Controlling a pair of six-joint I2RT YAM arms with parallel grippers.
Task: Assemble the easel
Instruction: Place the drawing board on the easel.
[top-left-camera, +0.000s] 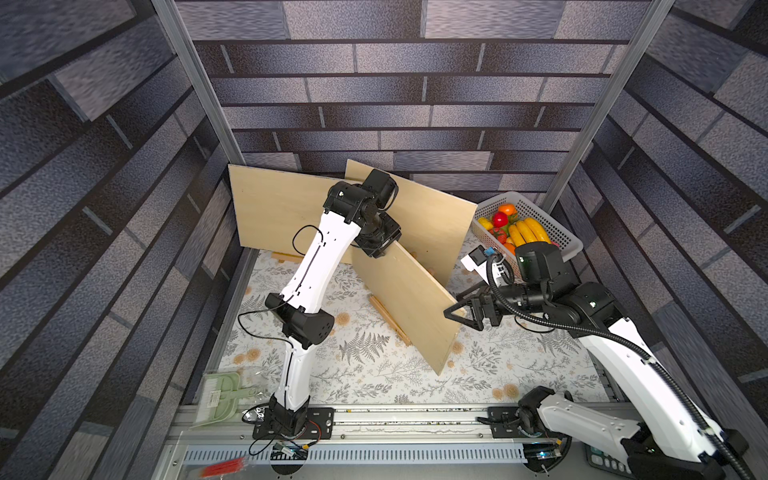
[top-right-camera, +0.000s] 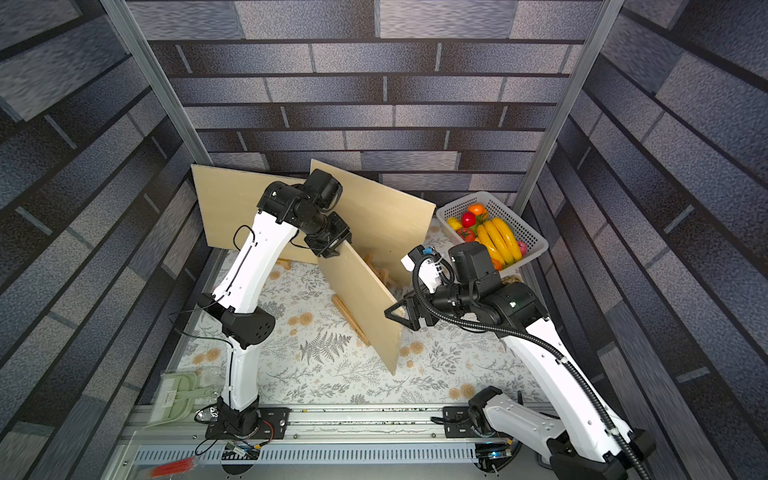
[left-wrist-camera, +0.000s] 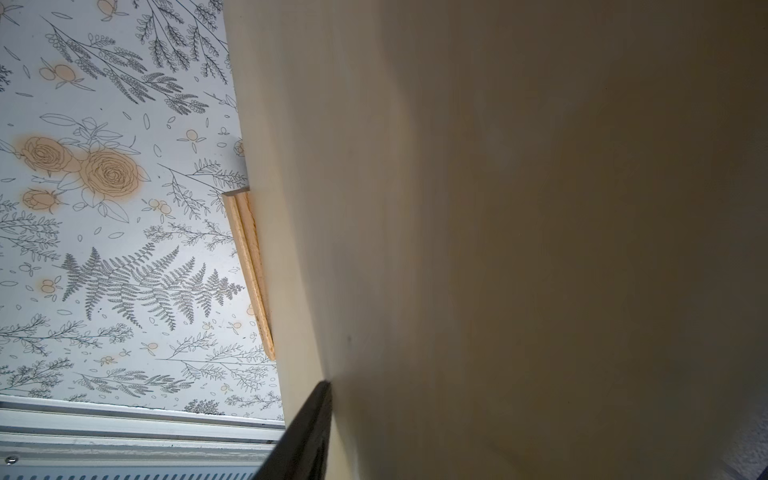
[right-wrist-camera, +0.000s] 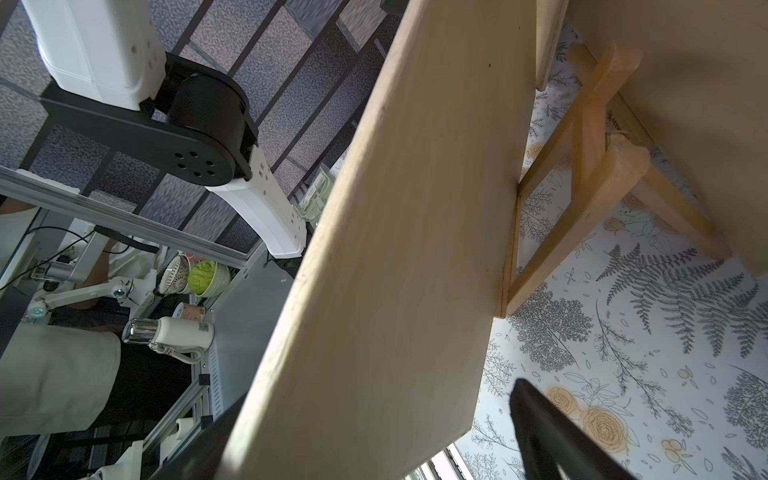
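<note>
In both top views the front board (top-left-camera: 409, 307) stands on edge across the middle of the table (top-left-camera: 374, 386). It runs from the far middle toward the near right and leans a little. The left claw (top-left-camera: 376, 247) sits at the far end of its top edge, part open over the wood. The right claw (top-left-camera: 455, 311) is at the board's near right edge, with jaws on either side of it. The easel (top-left-camera: 390, 320) peeks out as a wooden rail along the board's bottom edge, mid-table. A second board (top-left-camera: 278, 208) leans at the far left corner, with a third board (top-left-camera: 432, 224) just beside it. A basket (top-left-camera: 563, 243) of fruit fills the far right corner.

Over to the left wrist view, where the front board (left-wrist-camera: 498, 249) fills nearly everything. One black finger (left-wrist-camera: 307, 432) lies flat against its face and the other is hidden behind the wood. That claw is part open around the board. The easel (left-wrist-camera: 249, 270) rail runs right along the board's lower edge, on the flowered table (left-wrist-camera: 104, 249).

Now the right wrist view. The front board (right-wrist-camera: 395, 270) passes between the fingers, and one finger (right-wrist-camera: 552, 436) stands clear of the wood with table showing in the gap. So this claw is spread wide and gripping nothing. Wooden easel (right-wrist-camera: 590, 166) legs stand between this board and the third board (right-wrist-camera: 685, 104).
</note>
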